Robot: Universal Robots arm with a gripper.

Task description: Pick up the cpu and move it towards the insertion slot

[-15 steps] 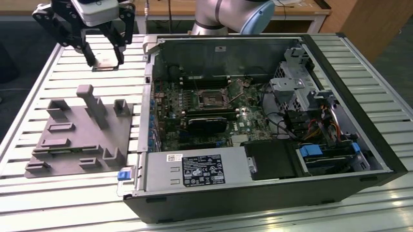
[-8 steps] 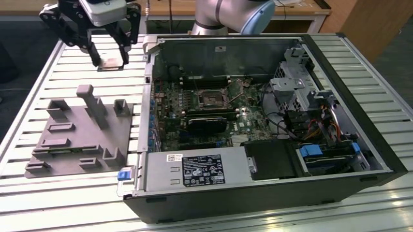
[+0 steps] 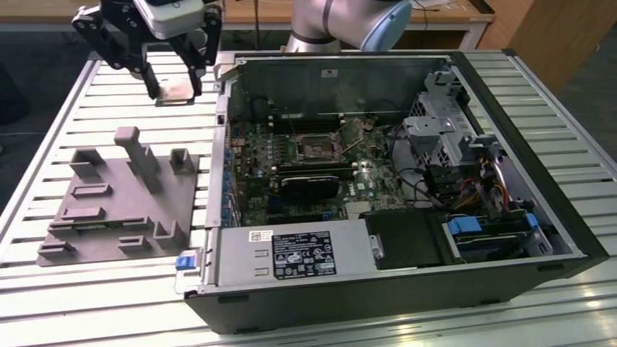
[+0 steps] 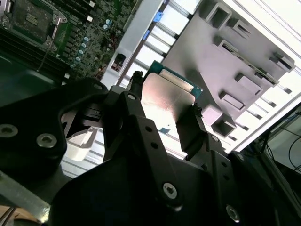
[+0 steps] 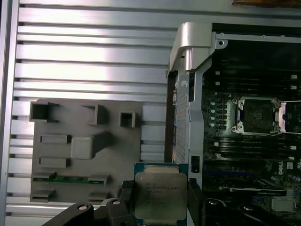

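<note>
- Exterior view: the gripper [image 3: 175,85] is seen raised above the slatted table [image 3: 77,130], beyond the grey fixture plate [image 3: 121,202] and just outside the open computer case [image 3: 405,188] on the exterior view's left. The cpu [image 3: 175,89] is held between its fingers, clear of the plate and the table. The pick-up is therefore judged done; the carry towards the insertion slot [image 3: 314,148] is judged barely begun, since the chip and the socket are well apart, with the case wall between them.
- Exterior view, containers: the case lies open with the green motherboard, a black fan card [image 3: 311,186], drive bays and cabling inside. The insertion slot sits empty, its dark centre framed by the metal bracket.
- Second wrist view: the fingers [image 4: 134,101] are seen clamped on opposite edges of the cpu [image 4: 170,96], whose metal top faces the camera. The fixture plate [image 4: 221,66] lies behind it, and the insertion slot [image 4: 33,21] is seen far off on the board.
- First wrist view: the cpu [image 5: 161,194] is gripped by both side edges, hanging over the table beside the fixture plate [image 5: 84,146] and next to the case wall. The insertion slot [image 5: 258,115] is seen inside the case, unoccupied. The plate's pockets appear mostly bare, though a green strip lies in one of its low recesses.
</note>
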